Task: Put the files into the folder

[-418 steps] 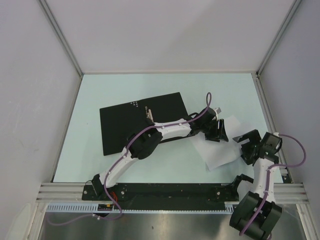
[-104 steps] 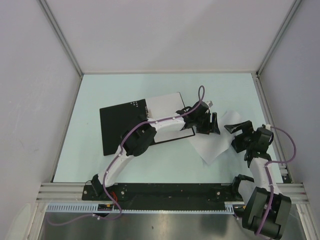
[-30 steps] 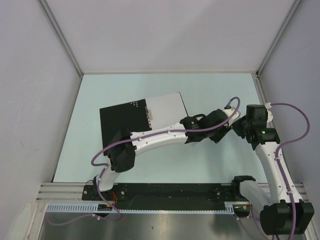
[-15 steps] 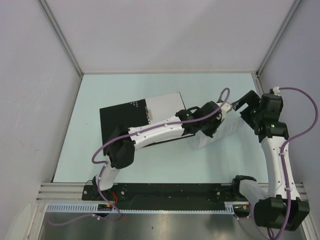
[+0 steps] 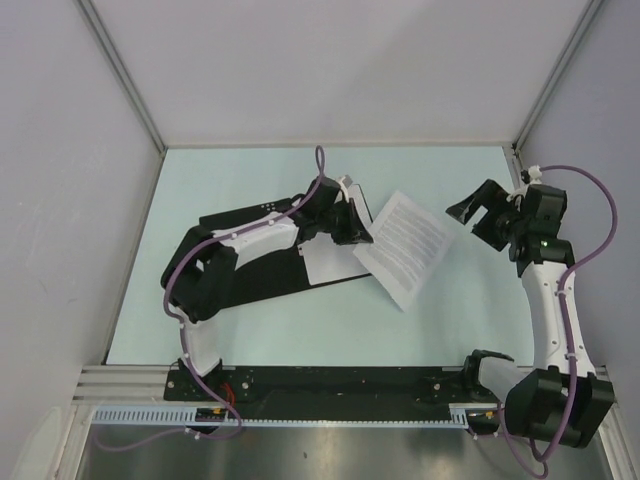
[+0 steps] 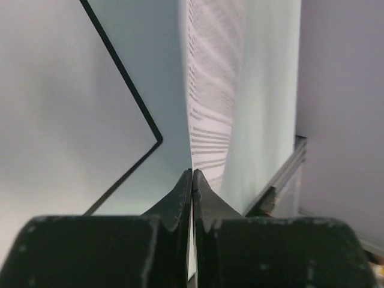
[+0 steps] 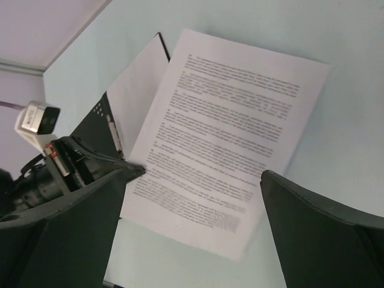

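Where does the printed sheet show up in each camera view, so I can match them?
Top external: the printed sheet lies tilted, right of centre, its left edge pinched by the left hand.
Left wrist: seen edge-on, rising from the shut fingertips.
Right wrist: it fills the centre.
Shared landmark: the folder, always left of the sheet.

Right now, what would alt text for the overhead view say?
The left gripper pinches a white paper sheet of printed text by its edge, beside an open black folder holding a blank white sheet. The right gripper hangs open, apart.
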Controlling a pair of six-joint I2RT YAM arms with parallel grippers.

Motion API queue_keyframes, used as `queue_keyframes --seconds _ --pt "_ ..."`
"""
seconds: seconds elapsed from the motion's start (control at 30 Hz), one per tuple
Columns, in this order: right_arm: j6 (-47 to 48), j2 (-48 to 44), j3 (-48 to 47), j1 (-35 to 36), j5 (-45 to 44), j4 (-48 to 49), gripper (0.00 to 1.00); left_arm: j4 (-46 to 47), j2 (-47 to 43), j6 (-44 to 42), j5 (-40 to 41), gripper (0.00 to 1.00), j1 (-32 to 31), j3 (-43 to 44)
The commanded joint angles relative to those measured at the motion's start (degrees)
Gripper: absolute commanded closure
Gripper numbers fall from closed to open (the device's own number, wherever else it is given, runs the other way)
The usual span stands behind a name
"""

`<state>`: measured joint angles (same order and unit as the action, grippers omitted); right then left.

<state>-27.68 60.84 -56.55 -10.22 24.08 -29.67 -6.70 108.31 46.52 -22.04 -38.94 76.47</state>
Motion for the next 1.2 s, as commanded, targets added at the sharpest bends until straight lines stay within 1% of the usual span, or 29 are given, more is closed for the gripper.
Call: queue_keyframes --seconds 0.0,0.03,0.07,0.13,0.17,0.33,0.47,0.5,0.67,0.8,0.83,0.9,0.93,1.07,1.1,1.17 --pt "-3.7 -0.9 5.0 1.2 8.5 5.4 0.00 14.0 -4.2 15.9 -6.0 0.96 0.6 -3.8" --pt "-4.5 -1.1 8.2 1.5 8.8 5.9 0.00 15.5 -4.2 19.7 -6.0 0.97 0.9 -5.3" --pt "-6.6 -1.7 10.0 1.6 9.8 7.8 0.00 18.9 -4.2 21.5 -6.3 0.97 0.9 -5.9" --pt "-9.5 -2.0 15.5 1.3 11.9 10.8 0.00 19.8 -3.2 24.8 -6.4 0.98 1.0 -5.9" --pt "-11.8 -2.0 17.0 0.9 12.3 11.5 0.00 20.8 -2.9 25.7 -6.4 0.99 0.9 -6.0" --pt "-16.1 -2.9 23.8 -3.1 13.3 12.5 0.00 25.2 -2.2 31.8 -6.3 1.00 1.0 -8.9" --pt "-20.9 -4.5 29.5 -3.9 15.5 15.6 0.00 25.9 -2.5 32.9 -5.1 1.00 0.9 -9.5" --pt "-23.2 -4.9 31.9 -3.8 15.5 15.8 0.00 25.9 -2.6 32.9 -4.9 1.00 0.9 -9.6" --pt "-28.3 -10.3 38.2 -4.0 13.9 17.2 0.00 25.9 -2.6 33.0 -4.8 1.00 0.7 -9.2" --pt "-33.1 -12.5 43.5 -3.0 13.4 20.8 0.04 26.0 -2.8 33.2 -4.5 1.00 0.4 -9.6" --pt "-34.6 -11.9 44.2 -2.6 13.3 23.4 0.07 26.0 -2.9 33.1 -4.5 1.00 0.4 -9.6" --pt "-36.5 -10.8 45.7 -2.4 14.1 27.4 0.10 26.0 -3.1 33.1 -4.5 1.00 0.2 -9.6" --pt "-37.2 -10.0 46.6 -2.1 14.3 32.2 0.13 26.2 -3.1 33.1 -4.6 1.00 0.3 -9.7" --pt "-38.7 -4.6 47.1 0.1 14.1 38.6 0.13 26.3 -3.5 33.2 -4.6 1.00 -0.1 -9.8" --pt "-39.3 -3.9 47.4 0.4 14.1 41.4 0.17 26.3 -3.6 33.1 -4.8 1.00 -0.1 -9.9" --pt "-41.0 -2.8 48.7 0.8 13.2 44.4 0.22 26.3 -3.9 33.1 -4.8 1.00 -0.3 -10.1"
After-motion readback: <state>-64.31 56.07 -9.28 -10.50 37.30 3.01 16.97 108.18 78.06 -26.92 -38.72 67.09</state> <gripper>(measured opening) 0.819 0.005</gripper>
